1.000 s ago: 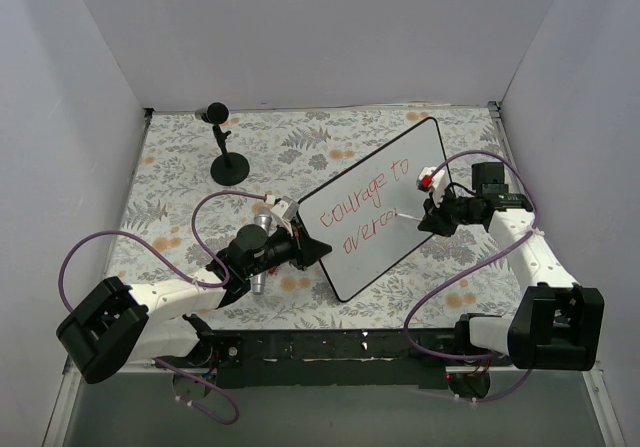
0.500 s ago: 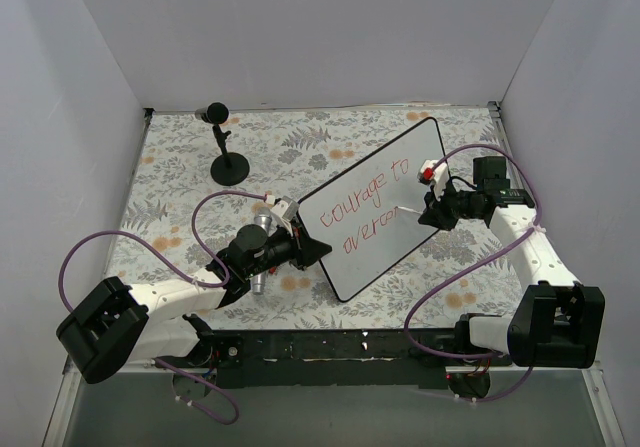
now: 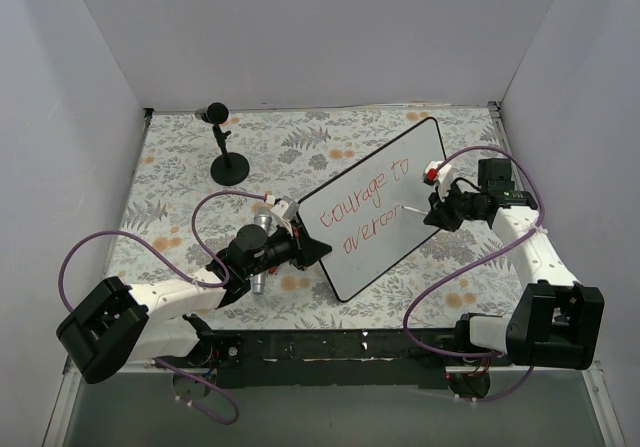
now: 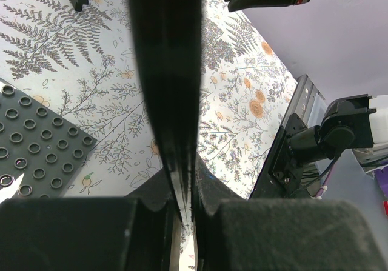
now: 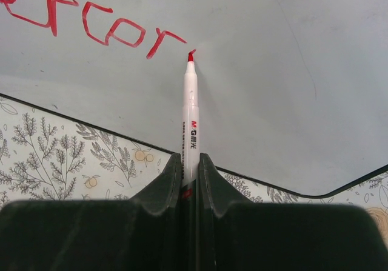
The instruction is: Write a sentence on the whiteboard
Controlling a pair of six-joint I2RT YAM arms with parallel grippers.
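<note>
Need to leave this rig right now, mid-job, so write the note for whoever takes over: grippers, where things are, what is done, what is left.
Left gripper: shut on the whiteboard, clamping its left edge.
Right gripper: shut on the marker, with the red tip at the board just right of the last stroke.
Done: the sentence reads "courage to" on the first line and "overco" plus the start of another letter on the second.
Left: finish that word, probably "overcome", then lift the marker off the board.
</note>
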